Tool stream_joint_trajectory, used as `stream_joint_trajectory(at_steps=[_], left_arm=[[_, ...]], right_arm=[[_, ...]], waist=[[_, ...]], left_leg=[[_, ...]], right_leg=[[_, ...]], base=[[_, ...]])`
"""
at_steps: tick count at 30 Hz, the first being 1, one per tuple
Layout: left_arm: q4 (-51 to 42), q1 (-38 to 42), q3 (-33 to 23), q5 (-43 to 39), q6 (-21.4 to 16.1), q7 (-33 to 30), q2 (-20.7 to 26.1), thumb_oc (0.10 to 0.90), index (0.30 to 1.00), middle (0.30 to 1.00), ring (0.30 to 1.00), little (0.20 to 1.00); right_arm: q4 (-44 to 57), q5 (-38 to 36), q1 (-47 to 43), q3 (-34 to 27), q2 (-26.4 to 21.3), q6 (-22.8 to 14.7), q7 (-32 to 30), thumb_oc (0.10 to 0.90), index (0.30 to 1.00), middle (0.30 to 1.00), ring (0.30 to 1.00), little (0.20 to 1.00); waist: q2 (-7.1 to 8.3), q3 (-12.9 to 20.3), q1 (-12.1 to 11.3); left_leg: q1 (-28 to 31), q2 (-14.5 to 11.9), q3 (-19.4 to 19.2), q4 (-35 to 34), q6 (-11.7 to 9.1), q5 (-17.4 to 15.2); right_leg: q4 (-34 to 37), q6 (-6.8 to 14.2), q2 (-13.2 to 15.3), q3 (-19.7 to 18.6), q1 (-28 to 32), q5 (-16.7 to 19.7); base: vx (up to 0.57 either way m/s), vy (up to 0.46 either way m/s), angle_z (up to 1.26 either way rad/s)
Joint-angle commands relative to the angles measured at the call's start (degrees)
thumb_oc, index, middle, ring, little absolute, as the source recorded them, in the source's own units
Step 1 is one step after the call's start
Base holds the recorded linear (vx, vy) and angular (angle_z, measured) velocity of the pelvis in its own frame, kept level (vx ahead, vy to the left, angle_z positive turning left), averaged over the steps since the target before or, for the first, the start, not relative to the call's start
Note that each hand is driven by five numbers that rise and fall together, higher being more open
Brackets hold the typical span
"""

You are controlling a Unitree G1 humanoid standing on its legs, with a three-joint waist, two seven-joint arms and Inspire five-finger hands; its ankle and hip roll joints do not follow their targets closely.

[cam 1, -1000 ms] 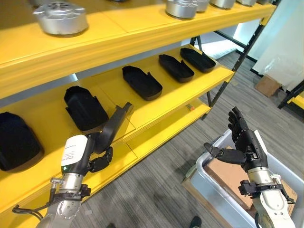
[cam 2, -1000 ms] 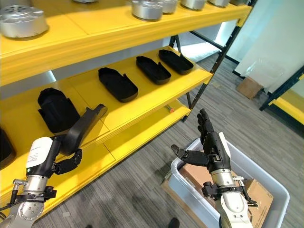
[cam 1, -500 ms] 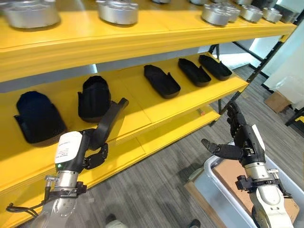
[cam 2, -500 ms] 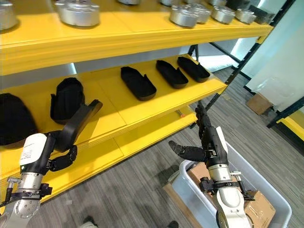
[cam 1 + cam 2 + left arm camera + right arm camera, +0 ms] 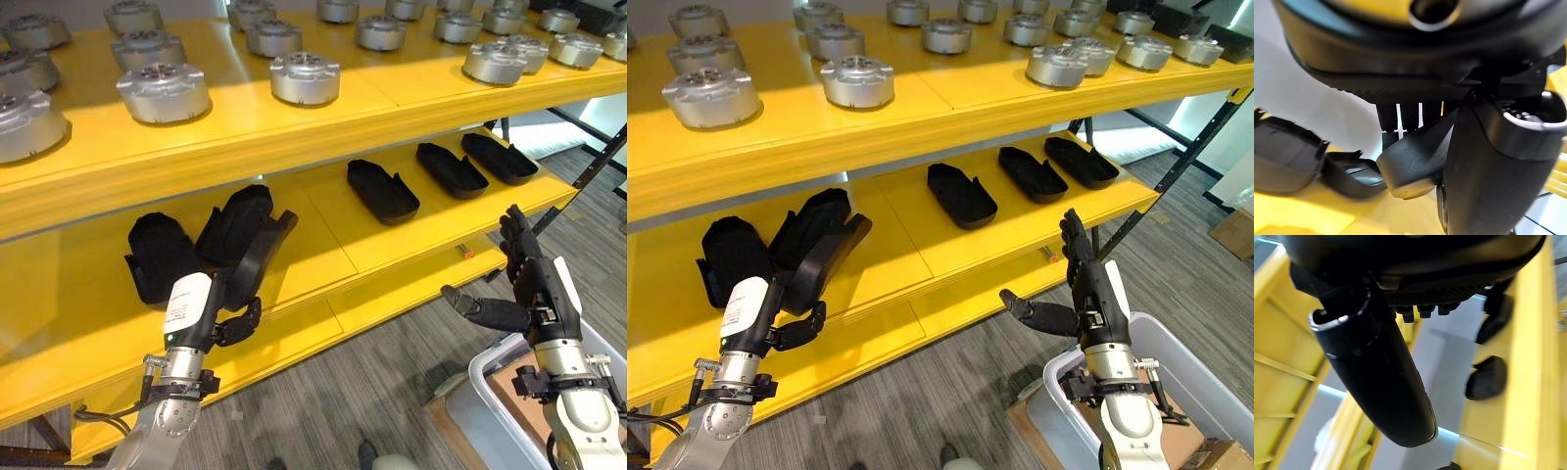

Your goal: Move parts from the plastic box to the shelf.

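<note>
The left hand (image 5: 211, 311) curls its fingers round a long black plastic shell part (image 5: 257, 257), carried at the yellow metal shelf (image 5: 323, 220) beside two placed shells at 10 o'clock. The right hand (image 5: 1087, 294), fingers wide and empty, hovers at 4 o'clock over the grey plastic box (image 5: 1176, 367); setting down remains.

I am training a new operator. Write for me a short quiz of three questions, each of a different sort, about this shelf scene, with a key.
1. True or false: the left hand holds a black part.
2. Which level carries the silver round parts? A) upper shelf B) floor C) plastic box
3. Fill in: the right hand is ____, above the plastic box.

Key
1. True; its fingers curl round it, near the middle shelf.
2. A
3. Open, holding nothing.
</note>
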State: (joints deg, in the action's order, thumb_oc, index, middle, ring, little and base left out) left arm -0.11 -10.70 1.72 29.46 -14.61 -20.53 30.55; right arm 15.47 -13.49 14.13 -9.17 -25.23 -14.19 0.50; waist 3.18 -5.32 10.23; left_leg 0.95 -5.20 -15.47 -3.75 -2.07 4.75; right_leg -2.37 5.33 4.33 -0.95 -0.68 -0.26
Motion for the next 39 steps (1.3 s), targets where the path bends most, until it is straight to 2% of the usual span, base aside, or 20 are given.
stream_joint_trajectory(at_steps=[1, 10, 17, 29, 39], left_arm=[[-6.92, 5.64, -4.56, -3.88, -5.38, -3.28, 2.18, 0.4, 0.3, 0.3, 0.3, 0.3], [-8.33, 5.98, -4.22, -4.88, -5.48, -3.12, 0.89, 0.4, 0.3, 0.3, 0.3, 0.3], [-7.98, 5.89, -3.24, -4.73, -5.23, -3.33, 0.22, 0.4, 0.3, 0.3, 0.3, 0.3], [3.18, 8.97, -1.91, -3.69, -0.84, -6.22, -1.23, 0.4, 0.3, 0.3, 0.3, 0.3], [4.31, 10.08, -1.56, -2.54, -0.22, -6.67, -0.74, 0.4, 0.3, 0.3, 0.3, 0.3]], right_arm=[[4.29, 0.13, -3.66, -1.66, -1.43, -6.01, -1.82, 0.9, 1.0, 1.0, 1.0, 1.0], [5.17, 0.12, -2.28, -2.43, -0.76, -6.11, -2.24, 0.9, 1.0, 1.0, 1.0, 1.0], [5.27, 0.59, -0.98, -2.2, -0.09, -6.26, -2.32, 0.9, 1.0, 1.0, 1.0, 1.0], [3.71, 0.04, -0.73, -0.98, -0.11, -5.2, -2.18, 0.9, 1.0, 1.0, 1.0, 1.0], [3.7, -0.09, -0.82, -0.94, -0.27, -5.08, -1.93, 0.9, 1.0, 1.0, 1.0, 1.0]], waist=[[0.24, 5.77, 0.1], [-0.46, 6.18, 0.68], [-1.03, 6.49, 1.31], [-0.8, 6.64, 2.22], [-0.81, 6.55, 2.46]], left_leg=[[2.61, 2.59, -1.22, 1.16, 1.57, -5.81], [3.25, 2.58, -1.41, 0.22, 1.0, -5.07], [4.22, 2.55, -2.13, -0.69, 1.12, -5.22], [5.35, 1.85, -3.32, -1.15, 0.76, -5.24], [5.5, 1.73, -3.67, -1.19, 0.68, -5.3]], right_leg=[[1.38, 0.47, -3.47, -0.36, -0.81, 2.07], [4.42, 0.38, -3.0, 0.89, 1.21, 2.9], [5.24, 0.55, -3.07, 0.04, 1.52, 3.38], [6.0, 0.44, -3.89, -1.47, 1.67, 3.8], [6.06, 0.46, -4.04, -1.76, 1.63, 3.92]], base=[[0.0, -0.043, -0.03], [0.0, -0.014, 0.0], [0.0, -0.002, -0.01], [0.01, -0.018, -0.08], [0.0, -0.003, -0.02]])
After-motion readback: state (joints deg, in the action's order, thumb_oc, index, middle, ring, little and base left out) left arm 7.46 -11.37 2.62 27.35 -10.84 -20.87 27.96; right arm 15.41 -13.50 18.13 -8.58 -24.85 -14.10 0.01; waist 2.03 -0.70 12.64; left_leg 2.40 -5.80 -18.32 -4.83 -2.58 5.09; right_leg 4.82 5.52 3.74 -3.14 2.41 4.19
